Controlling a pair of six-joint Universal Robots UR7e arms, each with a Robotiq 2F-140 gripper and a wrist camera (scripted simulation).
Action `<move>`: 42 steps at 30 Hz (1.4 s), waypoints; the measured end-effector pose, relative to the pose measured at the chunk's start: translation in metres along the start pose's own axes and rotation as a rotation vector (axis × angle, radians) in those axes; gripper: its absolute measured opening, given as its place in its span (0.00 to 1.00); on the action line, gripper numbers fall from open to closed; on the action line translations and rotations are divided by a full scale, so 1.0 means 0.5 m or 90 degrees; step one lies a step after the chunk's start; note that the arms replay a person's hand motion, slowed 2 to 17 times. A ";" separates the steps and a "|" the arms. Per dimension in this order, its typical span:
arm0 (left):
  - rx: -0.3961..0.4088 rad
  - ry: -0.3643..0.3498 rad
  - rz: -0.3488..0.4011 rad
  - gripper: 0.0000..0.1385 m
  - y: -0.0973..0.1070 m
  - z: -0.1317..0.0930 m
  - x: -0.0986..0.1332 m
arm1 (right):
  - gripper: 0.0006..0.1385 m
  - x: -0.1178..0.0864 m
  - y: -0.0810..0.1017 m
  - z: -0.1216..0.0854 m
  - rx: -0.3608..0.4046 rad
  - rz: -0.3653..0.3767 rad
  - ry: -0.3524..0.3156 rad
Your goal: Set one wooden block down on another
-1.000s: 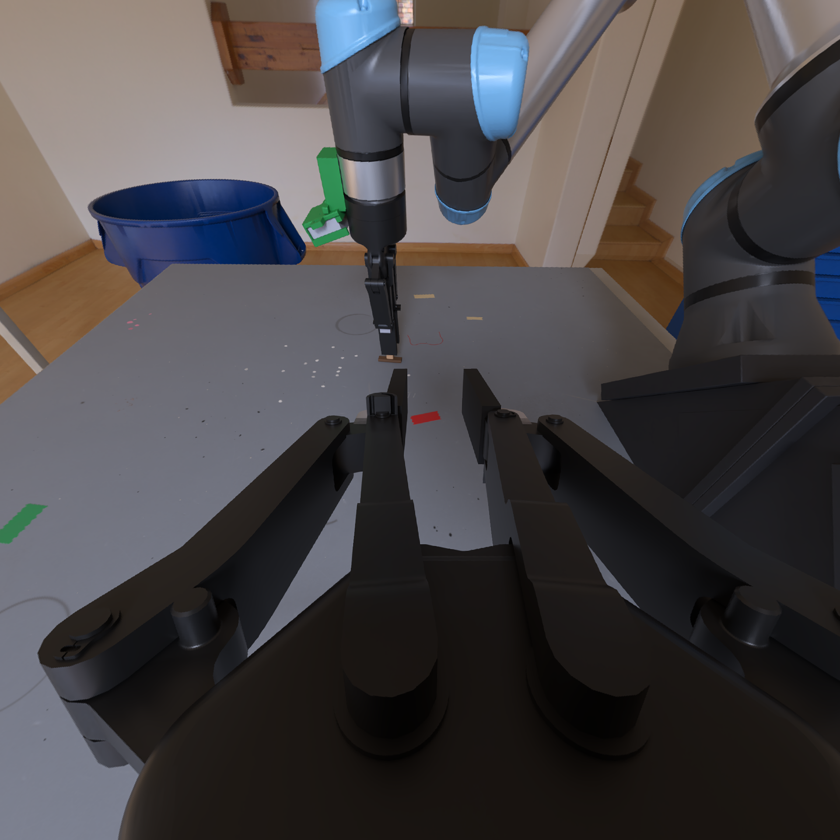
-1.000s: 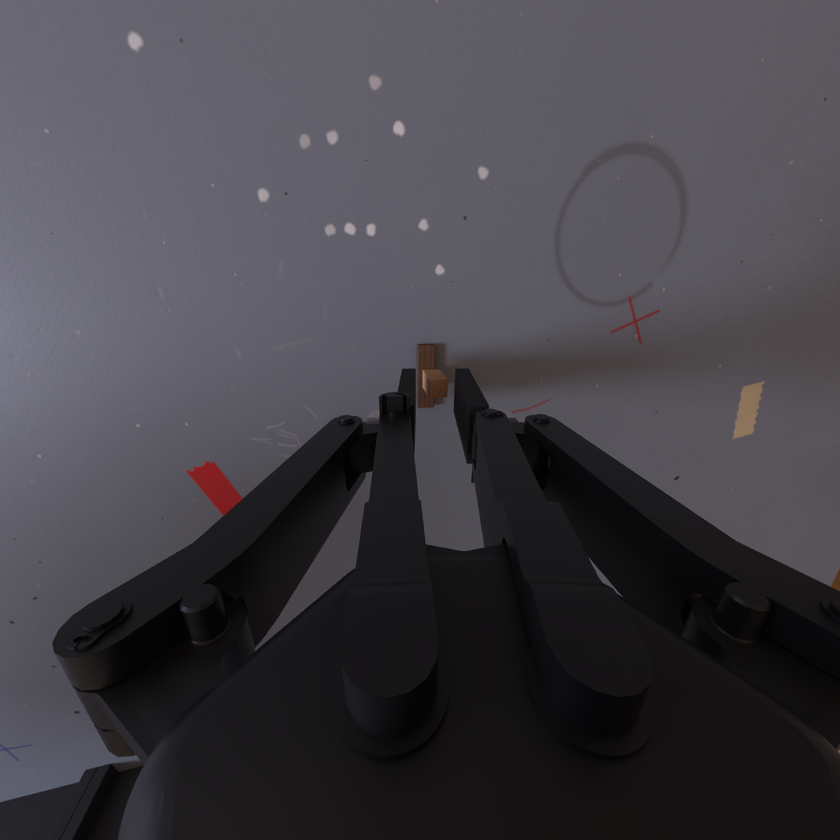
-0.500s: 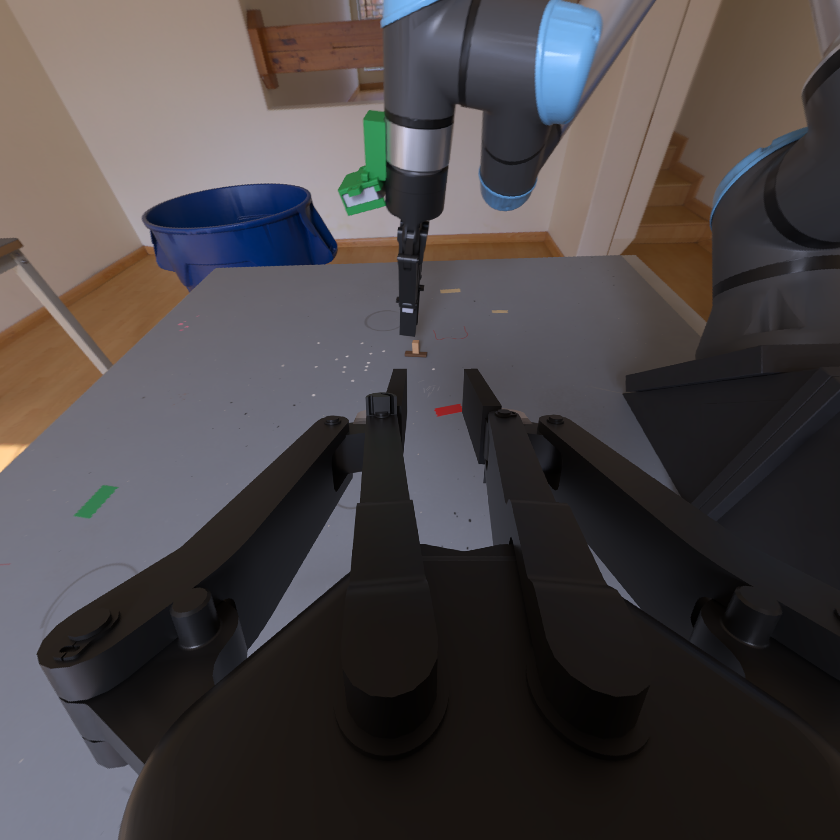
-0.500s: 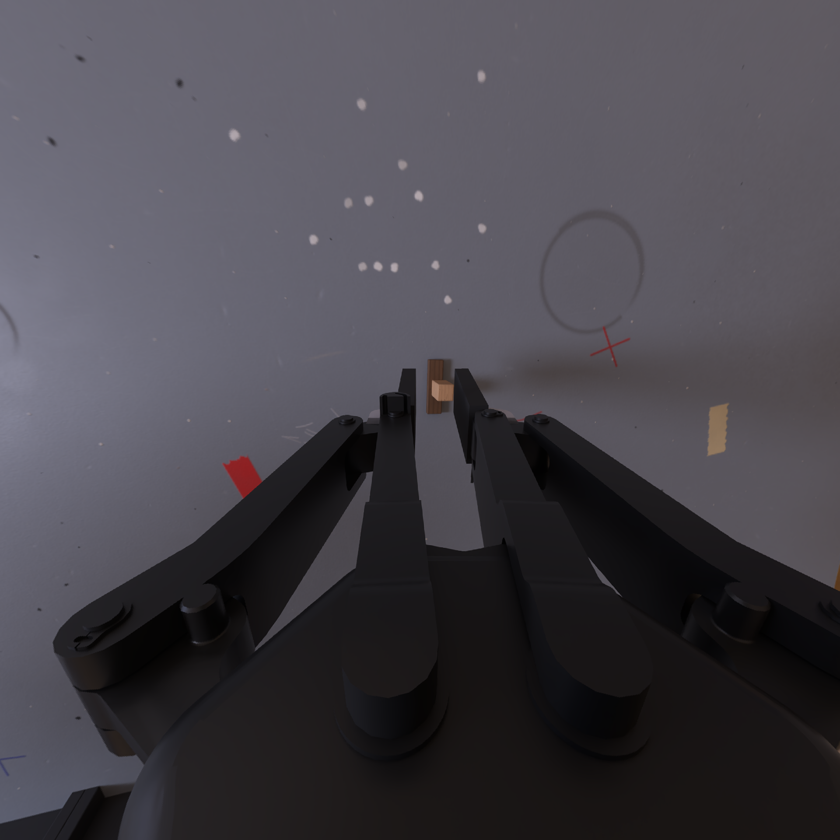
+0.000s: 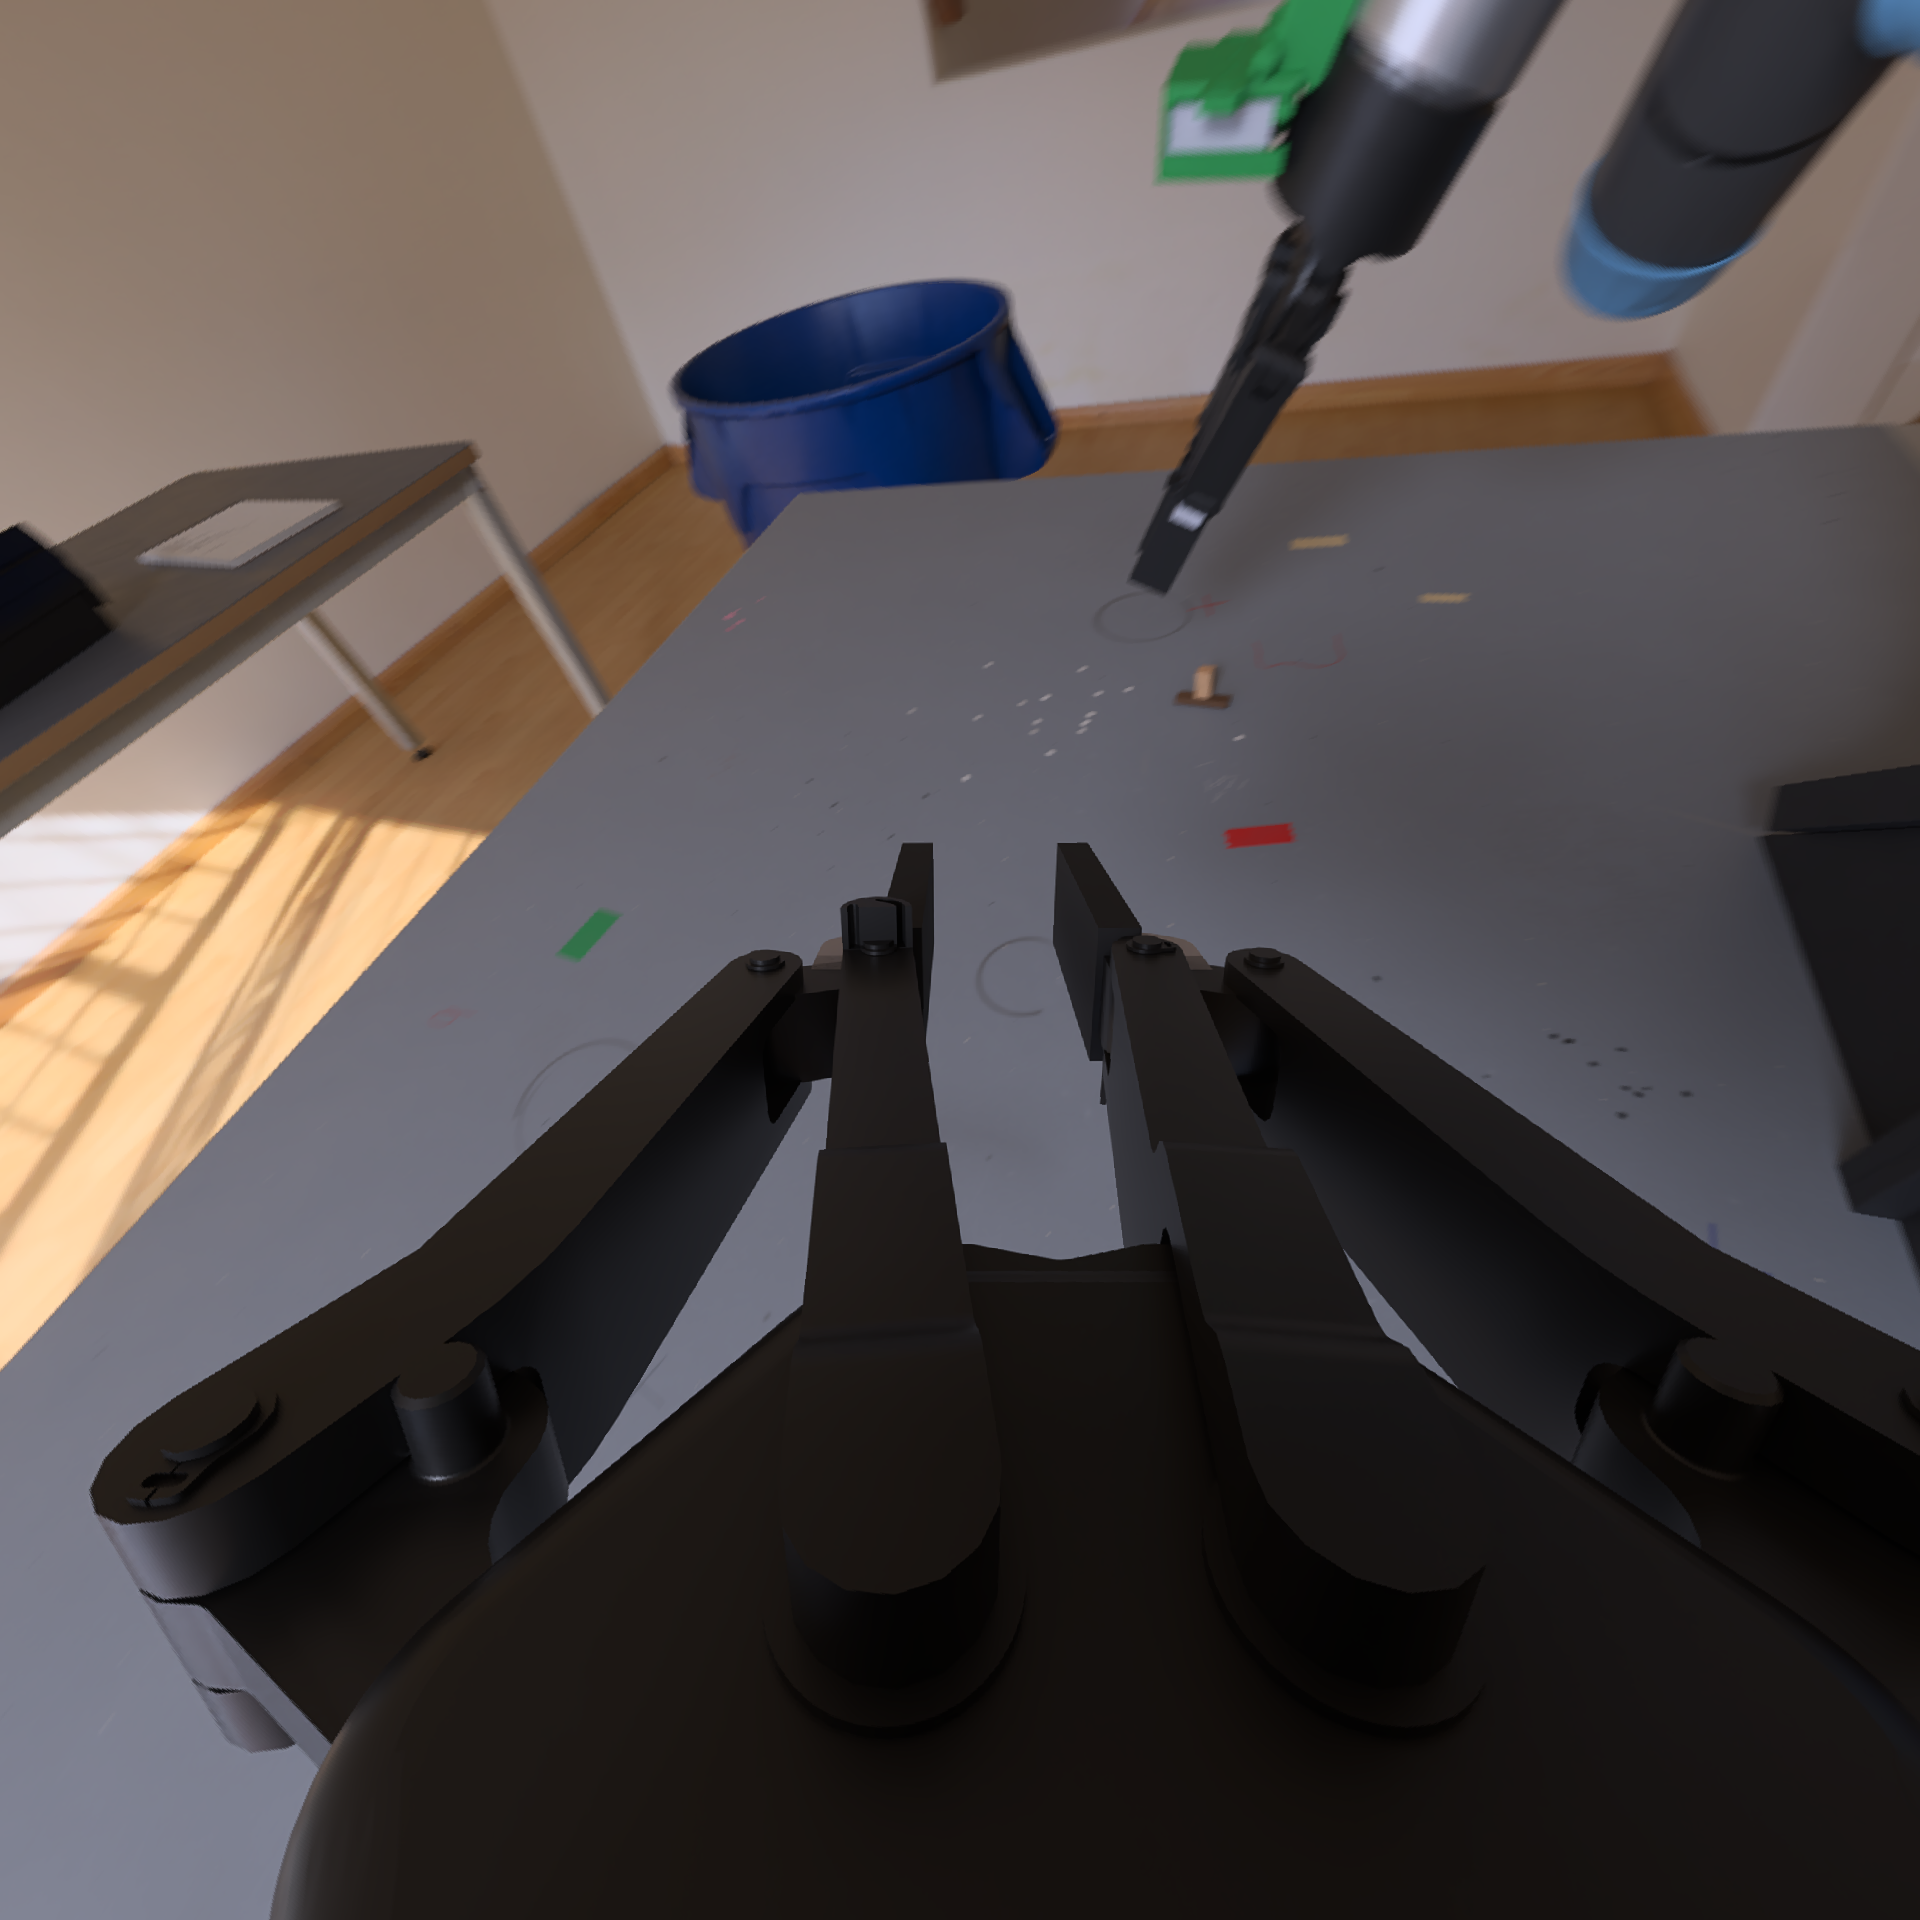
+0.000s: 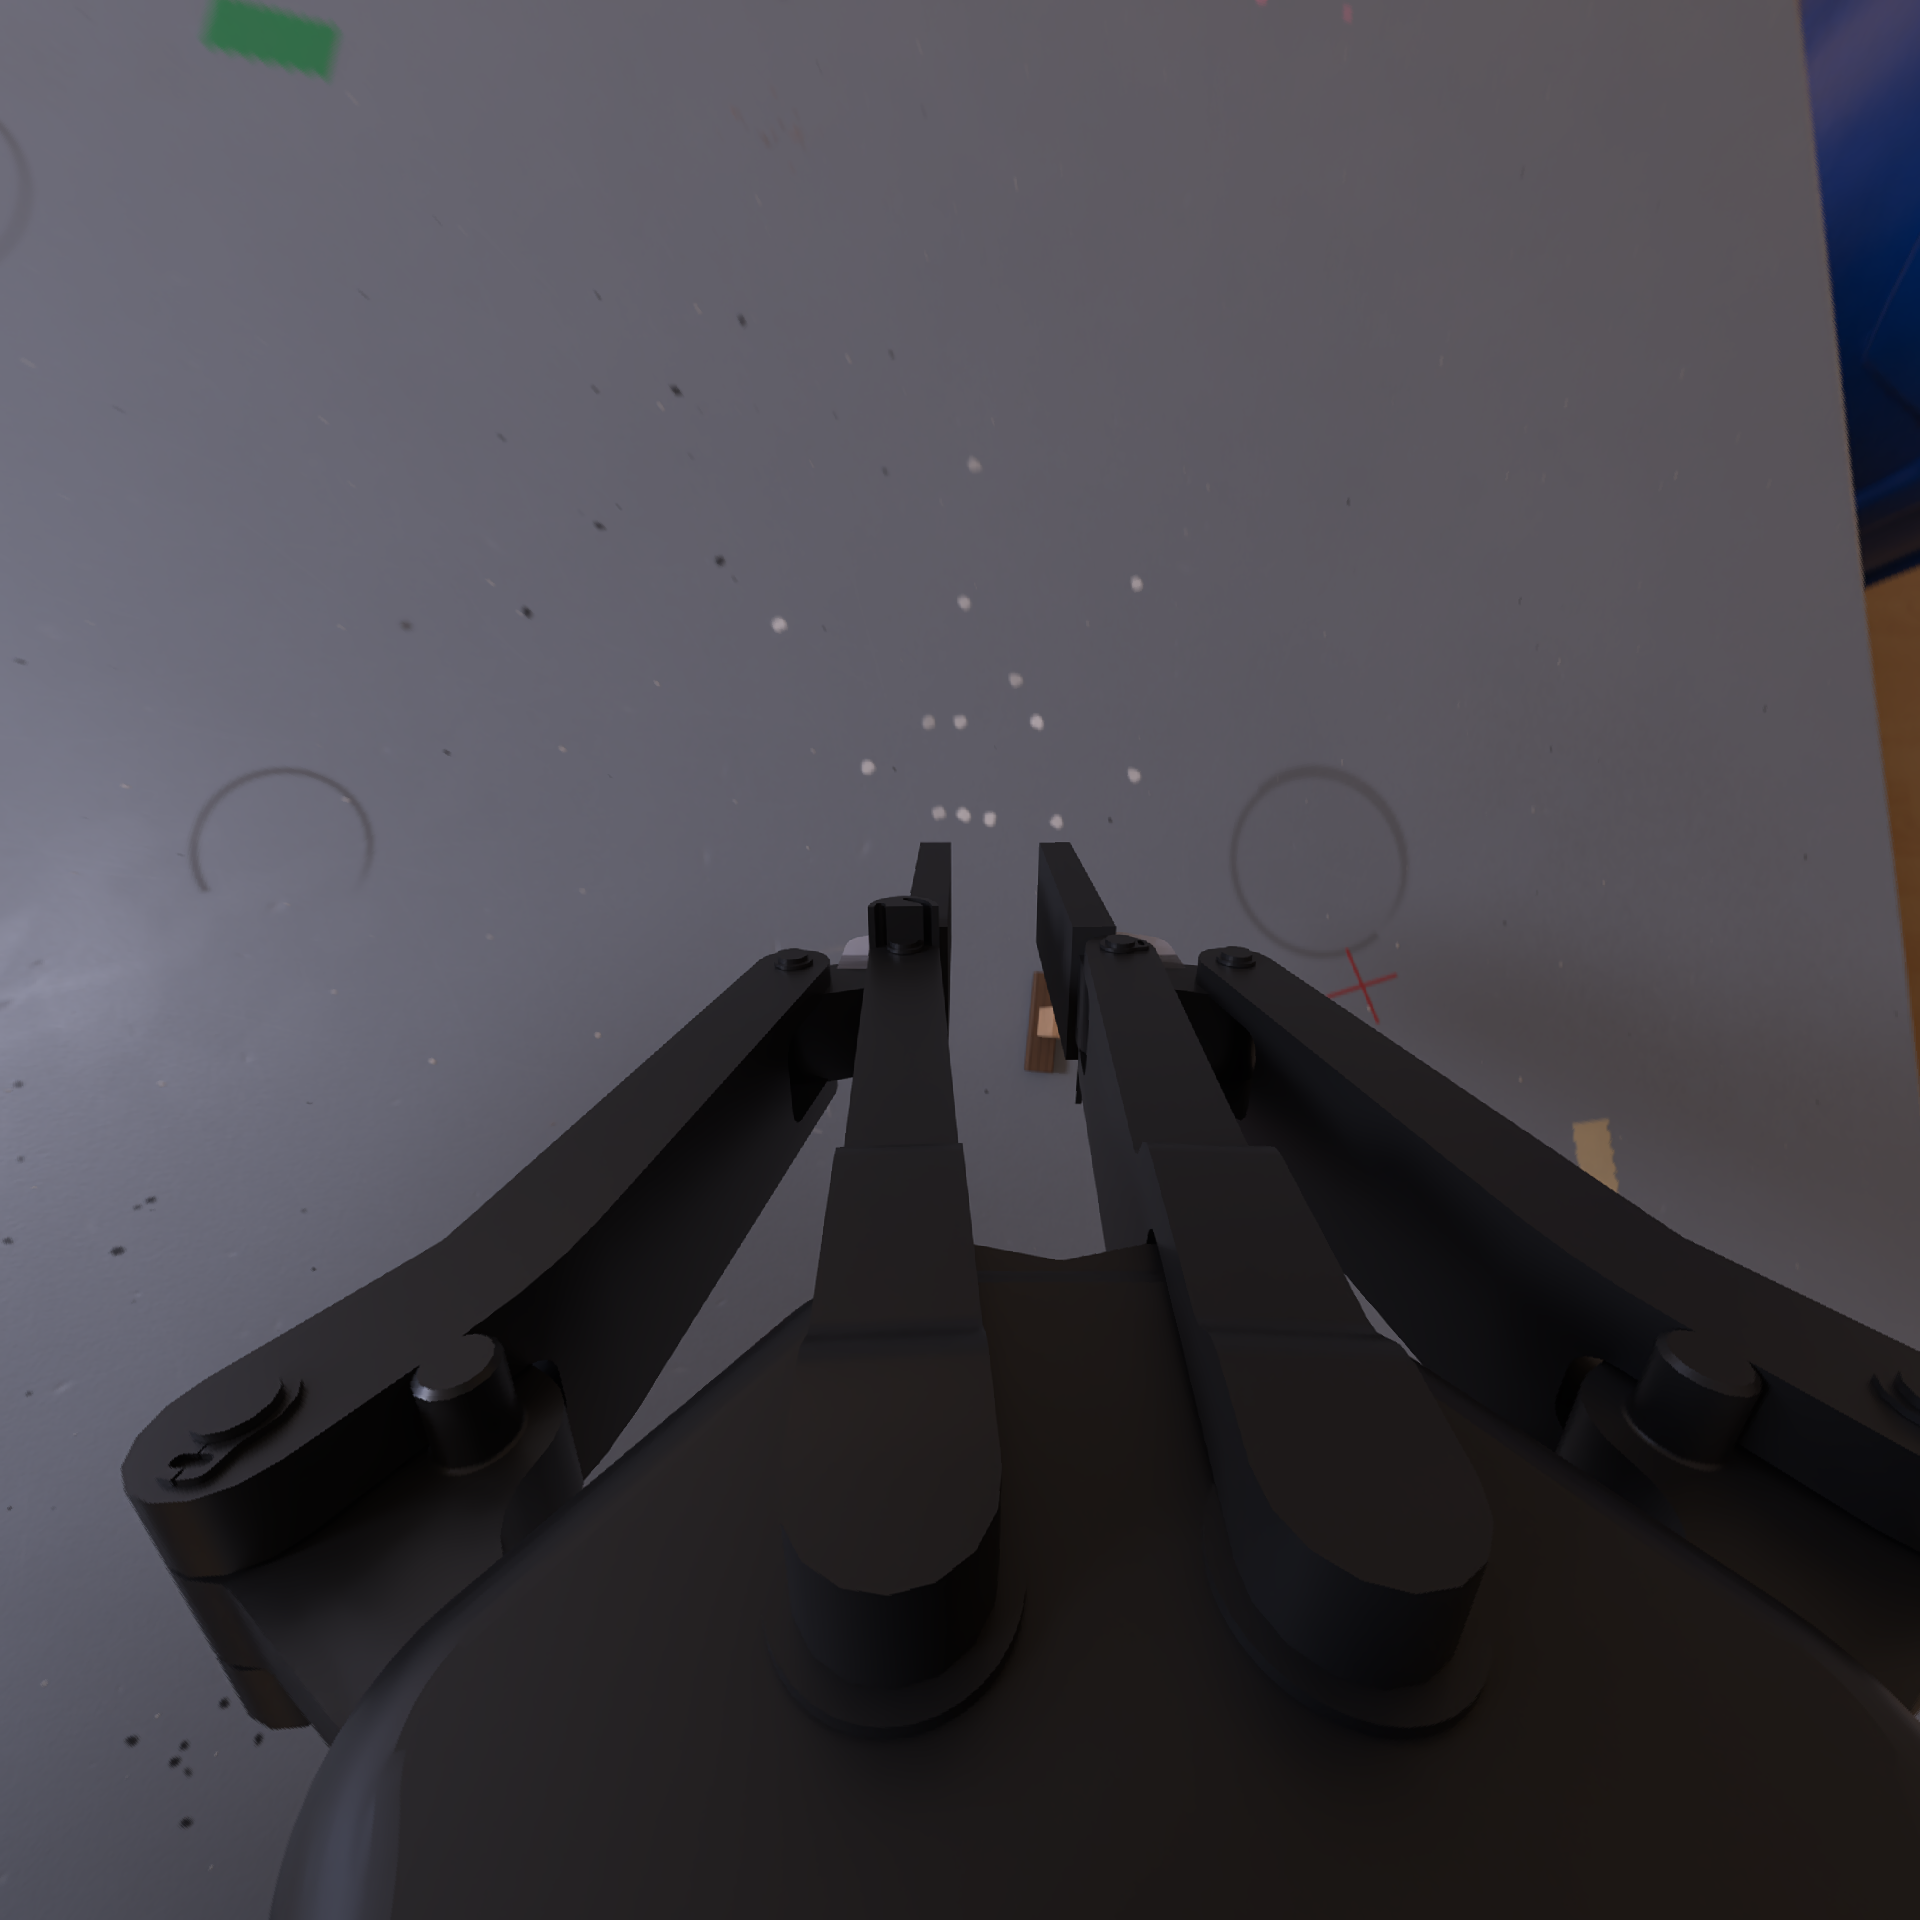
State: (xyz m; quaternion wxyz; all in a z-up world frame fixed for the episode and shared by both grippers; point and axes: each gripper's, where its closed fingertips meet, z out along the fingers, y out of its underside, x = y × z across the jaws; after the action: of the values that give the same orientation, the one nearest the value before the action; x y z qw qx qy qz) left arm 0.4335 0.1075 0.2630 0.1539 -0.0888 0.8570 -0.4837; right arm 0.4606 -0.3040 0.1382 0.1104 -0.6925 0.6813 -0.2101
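A small pale wooden block (image 5: 1204,681) is seen resting on a darker, flat wooden block (image 5: 1202,699), the pair lying on the grey worktop (image 5: 727,831) near scattered white specks, far from the left tool (image 5: 992,883). The left tool's jaws are parted slightly and hold nothing. The right tool (image 6: 992,883) is raised above the stack, its jaws also narrowly parted and empty, the blocks partly hidden behind one finger.
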 end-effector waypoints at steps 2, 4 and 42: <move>-0.025 -0.042 -0.009 0.22 0.017 -0.011 -0.025 | 0.16 -0.010 -0.014 -0.016 0.033 -0.007 -0.009; -0.051 -0.085 -0.020 0.21 0.035 -0.024 -0.050 | 0.16 -0.020 -0.028 -0.032 0.065 -0.015 -0.019; -0.374 -0.307 -0.318 0.10 0.345 -0.145 -0.262 | 0.15 -0.141 -0.095 -0.125 0.232 -0.117 -0.098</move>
State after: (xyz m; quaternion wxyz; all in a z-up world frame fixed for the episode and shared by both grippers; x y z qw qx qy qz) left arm 0.5302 0.2938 0.1738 0.1960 -0.4429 0.8498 -0.2079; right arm 0.4769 -0.2237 0.2047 0.2662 -0.7343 0.5553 -0.2855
